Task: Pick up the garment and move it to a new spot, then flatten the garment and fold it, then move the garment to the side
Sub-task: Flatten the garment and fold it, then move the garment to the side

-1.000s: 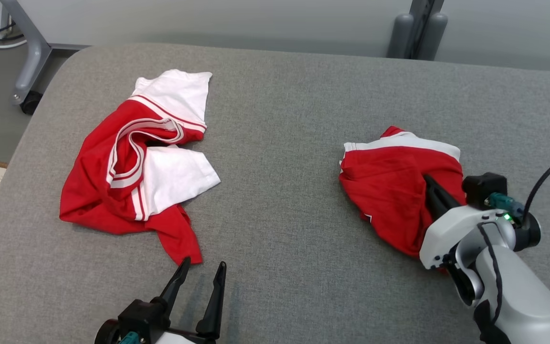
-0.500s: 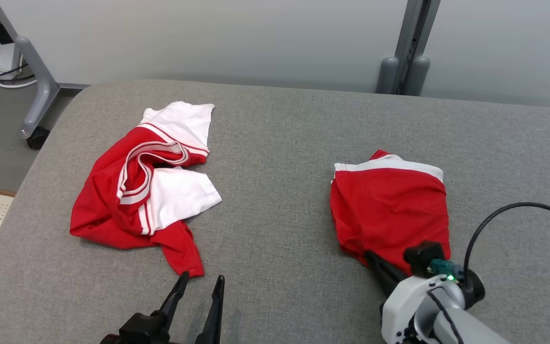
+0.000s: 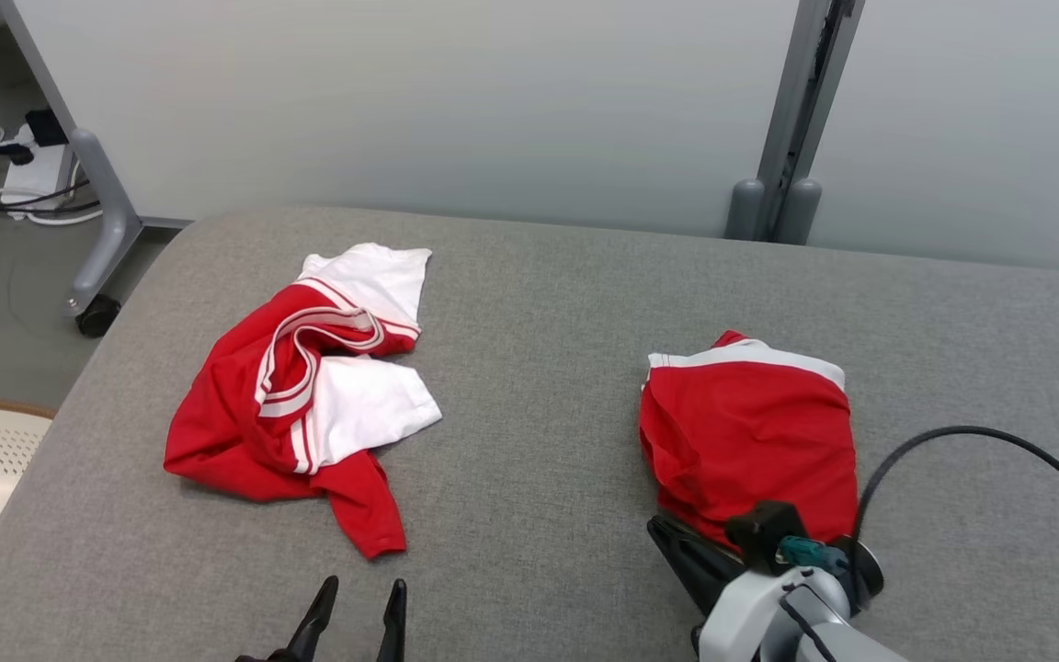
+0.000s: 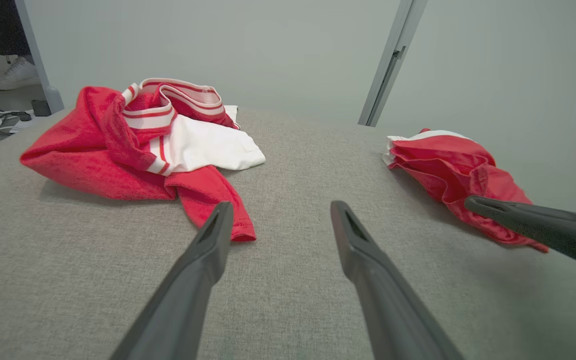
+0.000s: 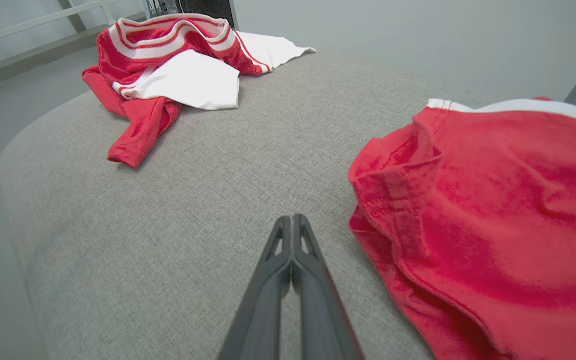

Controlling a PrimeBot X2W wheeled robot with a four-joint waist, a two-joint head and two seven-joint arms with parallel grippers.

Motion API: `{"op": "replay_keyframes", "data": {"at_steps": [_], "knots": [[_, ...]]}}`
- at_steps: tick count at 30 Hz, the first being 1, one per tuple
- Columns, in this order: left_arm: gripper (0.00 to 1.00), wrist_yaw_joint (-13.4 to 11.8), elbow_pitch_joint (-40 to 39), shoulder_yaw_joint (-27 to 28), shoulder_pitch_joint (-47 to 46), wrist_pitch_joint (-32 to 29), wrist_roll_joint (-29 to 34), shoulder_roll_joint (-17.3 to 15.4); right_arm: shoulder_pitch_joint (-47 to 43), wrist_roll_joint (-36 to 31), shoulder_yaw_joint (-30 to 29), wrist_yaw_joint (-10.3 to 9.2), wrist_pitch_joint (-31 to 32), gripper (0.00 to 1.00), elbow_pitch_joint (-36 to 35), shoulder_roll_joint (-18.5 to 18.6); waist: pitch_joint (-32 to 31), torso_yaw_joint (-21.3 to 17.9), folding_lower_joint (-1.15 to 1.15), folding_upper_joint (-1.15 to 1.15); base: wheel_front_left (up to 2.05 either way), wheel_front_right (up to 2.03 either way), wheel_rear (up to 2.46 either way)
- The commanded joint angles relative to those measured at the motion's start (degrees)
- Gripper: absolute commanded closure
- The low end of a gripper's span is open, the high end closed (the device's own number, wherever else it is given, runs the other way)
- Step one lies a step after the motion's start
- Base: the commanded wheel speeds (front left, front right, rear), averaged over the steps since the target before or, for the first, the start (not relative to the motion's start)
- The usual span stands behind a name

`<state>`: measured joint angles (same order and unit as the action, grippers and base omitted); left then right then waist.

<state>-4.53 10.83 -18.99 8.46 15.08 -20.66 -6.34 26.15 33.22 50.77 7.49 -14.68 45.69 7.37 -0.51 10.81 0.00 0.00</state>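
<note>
Right claw [image 5: 293,218]: tips together, seemingly empty

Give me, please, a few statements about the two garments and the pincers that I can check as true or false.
1. The right pincer is shut on nothing. True.
2. The left pincer grips the crumpled garment. False: it is open, holding nothing.
3. The smaller red garment lies on the robot's right side of the grey surface. True.
4. The two garments overlap. False: bare grey surface separates them.
</note>
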Motion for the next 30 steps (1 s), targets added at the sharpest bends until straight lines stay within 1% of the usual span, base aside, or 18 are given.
{"op": "replay_keyframes", "data": {"at_steps": [1,2,3,4,5,6,7,9,11,12,15,16,18,20,23,26,28,30], "knots": [[0.0,-0.54,-0.82,0.89,0.9,0.12,0.18,-0.18,-1.42,-0.36,-1.0,0.01,-0.49,1.0,-1.65,1.36,-1.45,-0.78,0.0,0.0,0.0,0.0,0.0],[0.0,-0.75,-1.29,1.38,1.41,0.12,0.31,-0.19,-1.87,-0.91,-2.42,0.01,-0.6,0.93,-3.39,2.35,-1.75,-1.11,0.0,0.0,0.0,0.0,0.0],[0.0,-1.02,-1.76,2.01,1.97,0.12,0.47,-0.22,-2.84,-1.6,-4.59,0.01,-0.55,0.8,-5.85,3.36,-2.05,-1.51,0.0,0.0,0.0,0.0,0.0],[0.0,-1.21,-2.38,2.67,2.56,0.12,0.67,-0.3,-4.39,-2.91,-7.19,0.01,-0.55,0.65,-8.47,4.31,-2.34,-1.95,0.0,0.0,0.0,0.0,0.0],[0.0,-1.52,-2.87,3.4,3.15,0.12,0.86,-0.38,-6.17,-4.7,-9.96,0.01,-0.53,0.53,-11.33,5.19,-2.63,-2.44,0.0,0.0,0.0,0.0,0.0],[0.0,-1.66,-3.48,4.04,3.83,0.12,1.17,-0.42,-8.2,-6.51,-13.59,0.01,-0.54,0.33,-14.34,5.87,-2.87,-2.96,0.0,0.0,0.0,0.0,0.0],[0.0,-1.98,-4.11,4.88,4.34,0.11,1.53,-0.49,-10.48,-8.48,-17.32,0.01,-0.55,0.0,-17.29,6.22,-3.1,-3.46,0.0,0.0,0.0,0.0,0.0],[0.0,-2.44,-5.53,6.62,5.18,0.12,2.5,-0.52,-15.09,-13.22,-24.76,0.01,-0.55,0.0,-23.36,6.3,-3.55,-4.4,0.0,0.0,0.0,0.0,0.0],[0.0,-2.88,-6.86,8.46,6.06,0.12,3.41,-0.48,-20.36,-17.2,-32.44,0.01,-0.56,0.0,-28.71,5.2,-3.9,-5.19,0.0,0.0,0.0,0.0,0.0],[0.0,-2.92,-7.25,9.46,6.53,0.12,3.92,-0.5,-23.03,-19.7,-36.11,0.01,-0.56,0.0,-30.7,4.83,-4.07,-5.5,0.0,0.0,0.0,0.0,0.0],[0.0,-2.41,-8.21,12.27,6.9,0.12,5.29,-0.12,-29.08,-24.72,-44.6,0.01,-0.57,0.0,-35.35,2.44,-4.11,-5.96,0.0,0.0,0.0,0.0,0.0],[0.0,-2.41,-8.21,12.27,6.9,0.12,5.29,-0.12,-29.08,-24.72,-44.6,0.01,-0.57,0.0,-35.35,2.44,-4.11,-5.96,0.0,0.0,0.0,0.0,0.0],[0.0,-2.13,-8.59,13.98,7.15,0.12,6.2,0.36,-32.0,-26.85,-48.48,0.02,-0.57,0.0,-36.77,0.98,-3.99,-6.15,0.0,0.0,0.0,0.0,0.0],[0.0,-1.34,-8.64,15.08,7.46,0.12,6.7,0.88,-34.06,-28.19,-51.65,0.01,-0.57,0.0,-36.7,0.07,-3.79,-6.09,0.0,0.0,0.0,0.0,0.0],[0.0,-0.29,-8.5,16.48,7.5,0.12,7.63,1.51,-34.96,-28.15,-54.25,0.01,-0.58,0.0,-35.89,-1.35,-3.28,-5.88,0.0,0.0,0.0,0.0,0.0],[0.0,0.76,-8.24,17.23,7.1,0.12,8.29,2.18,-32.95,-25.99,-55.21,0.01,-0.58,0.0,-34.62,-2.19,-2.46,-5.6,0.0,0.0,0.0,0.0,0.0],[0.0,1.4,-8.07,17.28,6.45,0.12,8.85,2.49,-30.7,-23.62,-54.42,0.01,-0.58,0.0,-32.54,-2.63,-1.76,-5.21,0.0,0.0,0.0,0.0,0.0],[0.0,2.01,-7.82,17.2,5.67,0.12,9.36,2.61,-27.44,-20.86,-52.62,0.01,1.16,0.0,-29.57,-2.67,-0.9,-4.65,0.0,0.0,0.0,0.0,0.0]]}}
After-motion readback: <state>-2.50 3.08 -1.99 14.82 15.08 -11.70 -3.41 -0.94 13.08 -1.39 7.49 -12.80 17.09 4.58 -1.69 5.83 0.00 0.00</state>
